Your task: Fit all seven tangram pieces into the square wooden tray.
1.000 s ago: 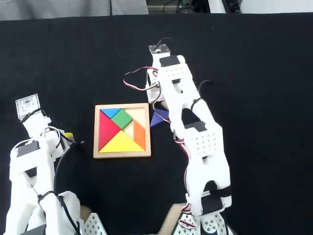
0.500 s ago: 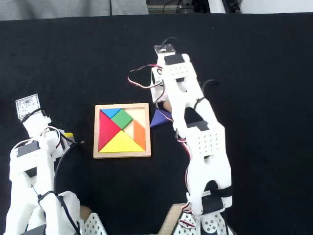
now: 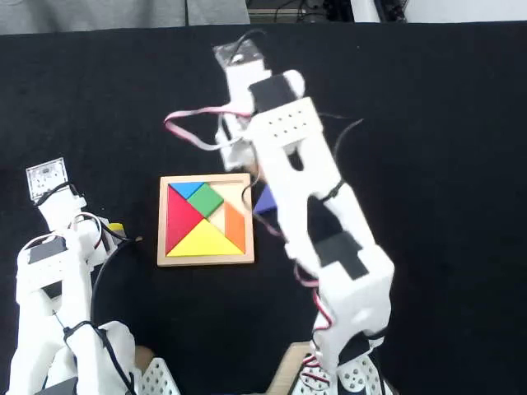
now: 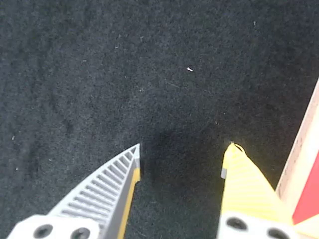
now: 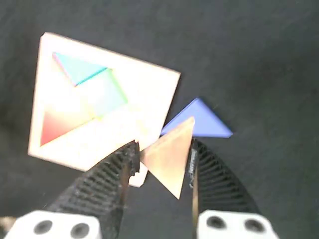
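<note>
5 of 7 pcs seated in tray (image 3: 205,260); right hand (image 5: 163,145) clamped on tan triangle (image 5: 169,157), blue-violet triangle (image 5: 202,119) on surface (image 3: 428,164) beside tray, left hand (image 4: 184,146) apart.

Pale wooden tray (image 3: 205,260), matt black felt-like cloth (image 3: 428,123)
</note>
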Available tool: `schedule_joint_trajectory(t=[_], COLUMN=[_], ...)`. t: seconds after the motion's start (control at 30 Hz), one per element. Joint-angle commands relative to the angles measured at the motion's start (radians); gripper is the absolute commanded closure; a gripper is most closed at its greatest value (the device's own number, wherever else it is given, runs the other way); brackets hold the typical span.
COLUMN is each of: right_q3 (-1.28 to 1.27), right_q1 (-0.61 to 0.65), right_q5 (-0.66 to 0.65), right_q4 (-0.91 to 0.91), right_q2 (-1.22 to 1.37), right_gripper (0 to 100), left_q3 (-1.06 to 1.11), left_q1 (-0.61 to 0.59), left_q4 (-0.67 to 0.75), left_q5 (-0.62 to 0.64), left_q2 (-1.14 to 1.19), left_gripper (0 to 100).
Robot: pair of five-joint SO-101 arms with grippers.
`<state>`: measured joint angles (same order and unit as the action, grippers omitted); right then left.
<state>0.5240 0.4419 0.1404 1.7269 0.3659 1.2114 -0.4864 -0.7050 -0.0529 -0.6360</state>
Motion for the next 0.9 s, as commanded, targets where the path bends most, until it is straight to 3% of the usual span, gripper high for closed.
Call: schedule_joint_trajectory(t=[0.0,0.13,0.4,0.87], right_q3=[-0.159,-0.28,-0.305,-0.298], right_q1=[0.15,0.233,0.21,0.201], right_q5=[0.152,0.244,0.402,0.433], right_q4=[-0.025,-0.11,-0.255,-0.347], right_q2=[-0.084,-0.059,0.012,0.148], right_gripper=[85.8,85.8,85.8,85.5], left_q3=[-0.004,-0.004,-0.004,-0.004], left_q1=[0.015,0.015,0.015,0.015], left_q4=[0.018,0.018,0.02,0.02], left_q5=[0.011,0.011,0.011,0.011], left_q2=[-0.017,-0.015,-0.015,-0.015], left_gripper=[74,74,74,74])
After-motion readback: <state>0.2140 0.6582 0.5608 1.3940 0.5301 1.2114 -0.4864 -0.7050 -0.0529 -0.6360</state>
